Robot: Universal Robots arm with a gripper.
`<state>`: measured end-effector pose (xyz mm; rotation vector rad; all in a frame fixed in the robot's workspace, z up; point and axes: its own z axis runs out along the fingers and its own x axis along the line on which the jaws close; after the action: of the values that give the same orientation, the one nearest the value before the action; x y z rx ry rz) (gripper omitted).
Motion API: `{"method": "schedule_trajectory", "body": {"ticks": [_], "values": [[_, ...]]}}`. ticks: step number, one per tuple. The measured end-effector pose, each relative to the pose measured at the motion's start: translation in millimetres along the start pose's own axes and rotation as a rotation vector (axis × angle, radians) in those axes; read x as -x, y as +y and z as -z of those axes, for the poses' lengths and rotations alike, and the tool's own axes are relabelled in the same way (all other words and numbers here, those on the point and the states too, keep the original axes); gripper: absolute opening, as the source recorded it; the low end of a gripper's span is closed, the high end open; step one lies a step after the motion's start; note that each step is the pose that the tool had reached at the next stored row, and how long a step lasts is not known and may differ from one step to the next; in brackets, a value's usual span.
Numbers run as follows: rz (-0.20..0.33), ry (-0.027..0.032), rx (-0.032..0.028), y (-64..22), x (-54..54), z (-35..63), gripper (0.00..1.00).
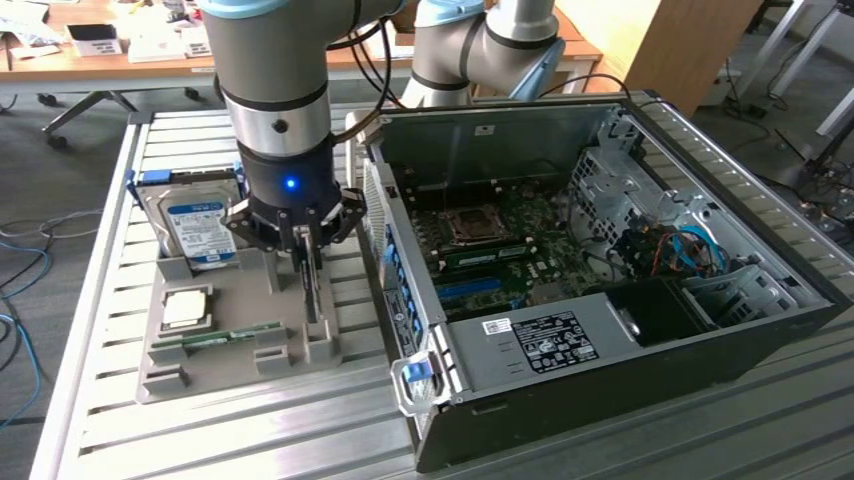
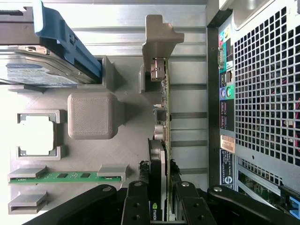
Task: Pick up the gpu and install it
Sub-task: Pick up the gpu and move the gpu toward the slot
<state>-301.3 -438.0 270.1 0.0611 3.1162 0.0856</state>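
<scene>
The gpu [image 1: 312, 296] is a thin dark card held on its edge just above the grey holder tray [image 1: 240, 365], beside the open computer case [image 1: 747, 340]. My gripper [image 1: 307, 255] reaches straight down over it. In the wrist view the gpu [image 2: 162, 117] runs edge-on up the picture, its far end reaching past a grey post [image 2: 159, 37]. The gripper [image 2: 160, 204] has one black finger [image 2: 139, 199] pressed to each face of the card's near end. The card is lifted out of the tray [image 2: 131, 154].
The tray carries a silver hard drive with a blue label [image 1: 198, 225], a square processor [image 1: 187, 308] and a green memory stick [image 1: 220, 338]. The case's motherboard [image 1: 514, 250] lies exposed. Everything stands on a slatted metal table [image 1: 267, 440].
</scene>
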Motion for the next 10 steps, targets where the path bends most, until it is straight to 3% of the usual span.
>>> {"method": "schedule_trajectory", "body": {"ticks": [10], "values": [[0.0, 0.0, 0.0, 0.0, 0.0, 0.0, 0.27]]}}
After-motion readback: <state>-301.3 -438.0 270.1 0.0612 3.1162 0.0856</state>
